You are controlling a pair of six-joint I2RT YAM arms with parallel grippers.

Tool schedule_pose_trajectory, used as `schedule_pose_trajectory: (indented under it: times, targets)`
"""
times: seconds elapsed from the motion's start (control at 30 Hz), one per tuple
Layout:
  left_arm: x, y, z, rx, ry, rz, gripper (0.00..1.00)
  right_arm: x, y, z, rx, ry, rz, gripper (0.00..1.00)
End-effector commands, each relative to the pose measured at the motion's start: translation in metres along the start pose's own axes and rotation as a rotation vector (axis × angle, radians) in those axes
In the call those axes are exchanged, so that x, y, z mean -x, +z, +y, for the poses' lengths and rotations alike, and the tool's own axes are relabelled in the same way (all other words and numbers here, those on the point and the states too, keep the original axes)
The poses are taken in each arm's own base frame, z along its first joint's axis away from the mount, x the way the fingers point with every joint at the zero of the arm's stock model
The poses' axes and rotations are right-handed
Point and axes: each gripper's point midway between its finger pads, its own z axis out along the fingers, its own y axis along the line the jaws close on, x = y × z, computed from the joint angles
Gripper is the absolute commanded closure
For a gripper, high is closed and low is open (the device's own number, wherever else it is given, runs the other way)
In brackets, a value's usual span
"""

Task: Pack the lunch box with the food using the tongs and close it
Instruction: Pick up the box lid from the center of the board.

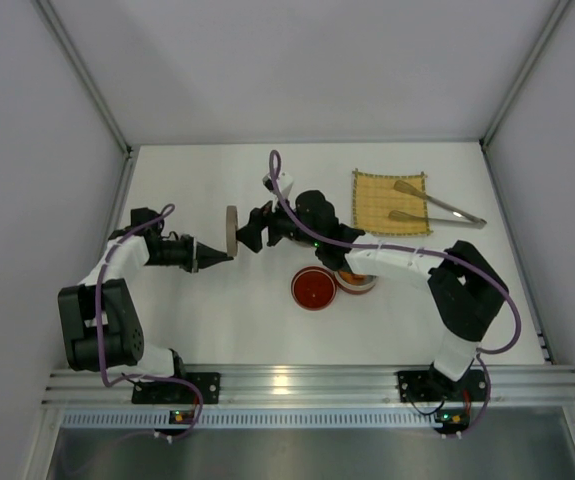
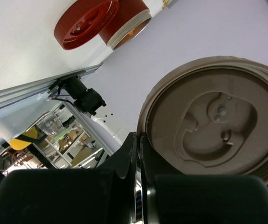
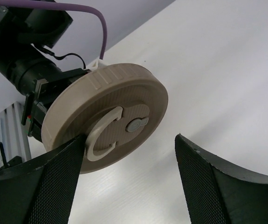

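- Two claws meet near the middle of the bench point(image 1: 227, 330). The left claw point(image 1: 210, 257) is clamped on the rim of a beige lid point(image 1: 231, 231), holding it on edge.
- The right claw point(image 1: 246, 233) faces the lid's handle side, jaws wide, gripping nothing.
- The tongs point(image 1: 437, 206) lie at rear right, tips on the yellow mat point(image 1: 375, 200).
- The red lunch box point(image 1: 359, 283) sits beside a red disc point(image 1: 313, 288), partly under the right arm.

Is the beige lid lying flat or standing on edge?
On edge: the lid shows only its thin side from above, its rim pinched by the left gripper.
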Motion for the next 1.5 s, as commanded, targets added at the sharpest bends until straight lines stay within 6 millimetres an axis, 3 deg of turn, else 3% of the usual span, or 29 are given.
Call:
schedule_pose_trajectory:
  times: [0.0,0.13,0.23,0.27,0.4,0.5,0.73,0.97,1.2,1.47]
  targets:
    - [-0.018,-0.003,-0.006,-0.032,0.047,0.053,1.0,0.008,-0.005,-0.028,-0.165,-0.04,-0.006,0.26]
    - [-0.017,-0.003,-0.006,-0.032,0.051,0.052,1.0,0.009,-0.011,-0.033,-0.168,-0.027,-0.013,0.29]
    - [-0.017,-0.002,-0.006,-0.03,0.056,0.051,1.0,0.011,-0.01,-0.028,-0.123,-0.014,-0.023,0.4]
    - [-0.017,-0.003,-0.007,-0.031,0.059,0.051,1.0,0.011,-0.009,-0.026,-0.111,-0.009,-0.027,0.48]
    - [-0.018,-0.003,-0.007,-0.03,0.064,0.055,1.0,0.009,-0.011,-0.033,-0.117,0.0,-0.027,0.61]
    - [-0.02,-0.004,-0.008,-0.038,0.07,0.064,1.0,0.012,-0.015,-0.038,-0.099,0.028,-0.046,0.62]
    - [-0.023,-0.004,-0.013,-0.057,0.071,0.101,1.0,0.024,-0.017,0.004,0.176,0.102,-0.117,0.59]
    - [-0.032,-0.005,-0.013,-0.066,0.095,0.134,1.0,0.021,-0.017,0.007,0.228,0.123,-0.133,0.56]
    - [-0.035,-0.004,-0.014,-0.071,0.11,0.152,1.0,0.037,-0.027,0.039,0.419,0.152,-0.185,0.57]
    - [-0.044,-0.003,-0.016,-0.079,0.132,0.191,1.0,0.036,-0.026,0.042,0.444,0.189,-0.188,0.61]
